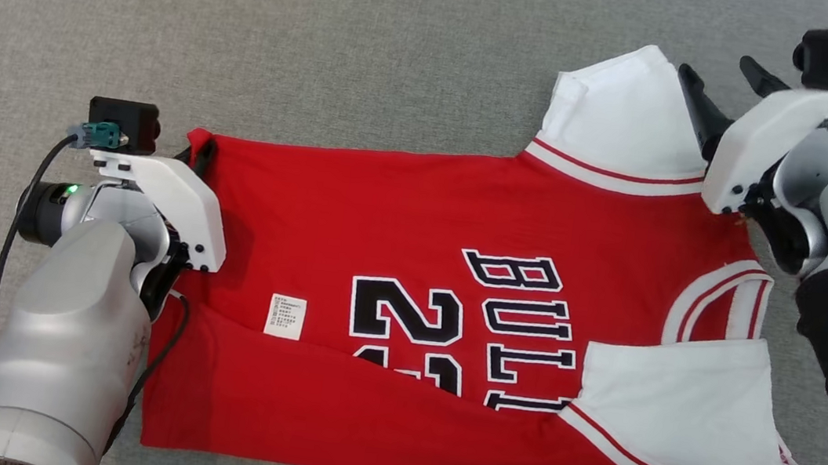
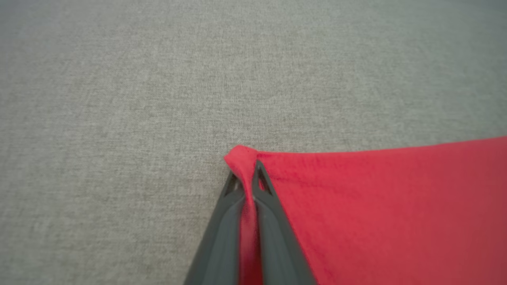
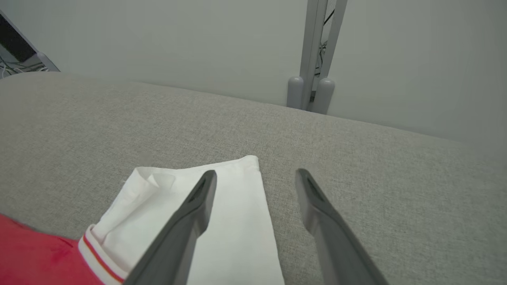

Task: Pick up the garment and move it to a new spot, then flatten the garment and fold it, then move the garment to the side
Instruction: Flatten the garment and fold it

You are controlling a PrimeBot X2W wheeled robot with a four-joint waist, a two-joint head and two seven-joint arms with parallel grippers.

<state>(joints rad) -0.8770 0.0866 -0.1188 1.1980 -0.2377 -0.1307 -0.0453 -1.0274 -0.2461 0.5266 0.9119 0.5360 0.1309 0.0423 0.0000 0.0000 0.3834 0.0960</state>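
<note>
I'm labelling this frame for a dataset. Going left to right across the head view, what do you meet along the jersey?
The left gripper, pinching the red jersey by its corner → white care label → black "BULLS" lettering → right gripper, fingers apart at the far white sleeve.

Our left gripper (image 2: pixel 245 170) and right gripper (image 3: pixel 256 172) have long dark grey fingers (image 2: pixel 273 225). Behind them are white housings (image 1: pixel 174 195), black cameras (image 1: pixel 123 122), teal plugs (image 1: pixel 100 134), green lights (image 1: pixel 72 188), black cables (image 1: pixel 4 253) and silver-grey forearms (image 1: pixel 64 347).
</note>
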